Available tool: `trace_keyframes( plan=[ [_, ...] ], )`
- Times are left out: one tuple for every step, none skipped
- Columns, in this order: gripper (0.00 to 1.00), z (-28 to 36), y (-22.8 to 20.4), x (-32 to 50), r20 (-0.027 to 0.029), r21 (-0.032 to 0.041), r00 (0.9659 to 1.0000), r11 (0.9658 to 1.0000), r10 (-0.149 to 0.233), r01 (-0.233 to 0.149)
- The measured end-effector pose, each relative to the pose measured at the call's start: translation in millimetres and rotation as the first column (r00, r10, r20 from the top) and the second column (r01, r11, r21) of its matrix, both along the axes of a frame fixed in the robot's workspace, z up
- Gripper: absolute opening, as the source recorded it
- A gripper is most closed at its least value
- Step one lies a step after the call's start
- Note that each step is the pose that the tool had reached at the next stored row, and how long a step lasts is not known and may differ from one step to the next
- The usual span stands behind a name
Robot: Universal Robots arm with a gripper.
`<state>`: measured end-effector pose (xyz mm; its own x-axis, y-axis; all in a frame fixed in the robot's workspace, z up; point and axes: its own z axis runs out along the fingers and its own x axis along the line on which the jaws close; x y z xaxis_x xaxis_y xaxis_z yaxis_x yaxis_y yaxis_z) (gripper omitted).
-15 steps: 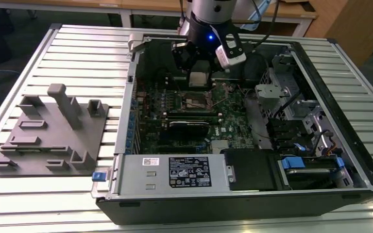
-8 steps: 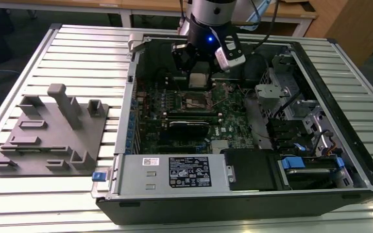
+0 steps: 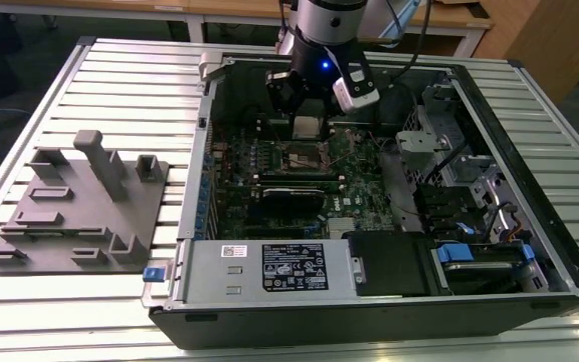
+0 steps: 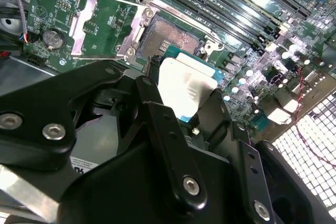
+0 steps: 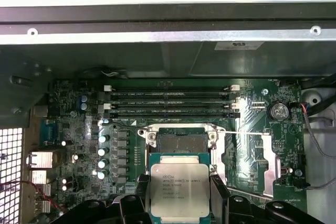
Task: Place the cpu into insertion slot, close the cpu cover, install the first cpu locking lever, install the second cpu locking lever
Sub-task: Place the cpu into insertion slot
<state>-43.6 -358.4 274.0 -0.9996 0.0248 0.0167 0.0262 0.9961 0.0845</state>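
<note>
My gripper [image 3: 307, 127] is shut on the cpu [image 5: 179, 188], a flat square chip with a silver-grey top held by its two opposite edges between black fingers [image 5: 140, 199]. It hangs over the green motherboard, just above and to one side of the insertion slot [image 5: 181, 141], a dark square recess with a silvery rim that lies bare. The cpu cover [image 5: 251, 157] is swung open and lies flat beside the slot. In the second wrist view the cpu [image 4: 186, 88] sits below the insertion slot [image 4: 169, 38], with the cpu cover [image 4: 93, 23] folded away. A thin wire lever [image 4: 181, 18] runs along the slot's edge.
The open computer case [image 3: 204, 151] lies on a slatted metal table. A silver power supply box [image 3: 269, 268] sits at the near end, and drive cages [image 3: 451, 173] are on the exterior view's right. Long black memory slots [image 5: 173, 103] run beside the socket. A grey fixture block [image 3: 78, 204] stands on the exterior view's left.
</note>
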Motion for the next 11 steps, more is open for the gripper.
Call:
trace_keyframes(
  plan=[
    [0.54,-0.7,0.0,0.0,0.0001,0.0003,1.0000,1.0000,0.000,0.000],
    [0.54,-1.7,0.0,0.0,0.0000,0.0001,1.0000,1.0000,0.000,0.000],
    [0.54,-2.8,0.0,0.0,0.0000,-0.0001,1.0000,1.0000,0.000,0.000],
    [0.54,-4.2,0.0,0.0,0.0000,0.0000,1.0000,1.0000,0.000,0.000],
    [0.54,-5.7,0.0,-0.1,0.0000,0.0000,1.0000,1.0000,0.000,0.000],
    [0.54,-7.2,0.0,-0.1,-0.0001,-0.0001,1.0000,1.0000,0.000,0.000],
    [0.54,-8.9,0.0,-0.1,-0.0001,-0.0001,1.0000,1.0000,0.000,0.000],
    [0.54,-10.2,0.0,-0.1,-0.0001,-0.0001,1.0000,1.0000,0.000,0.000],
    [0.54,-10.8,0.0,-0.1,0.0000,0.0000,1.0000,1.0000,0.000,0.000],
    [0.54,-10.8,0.0,-0.1,-0.0001,-0.0002,1.0000,1.0000,0.000,0.000],
    [0.54,-10.8,0.0,-0.1,-0.0002,-0.0003,1.0000,1.0000,0.000,0.000]
  ],
)
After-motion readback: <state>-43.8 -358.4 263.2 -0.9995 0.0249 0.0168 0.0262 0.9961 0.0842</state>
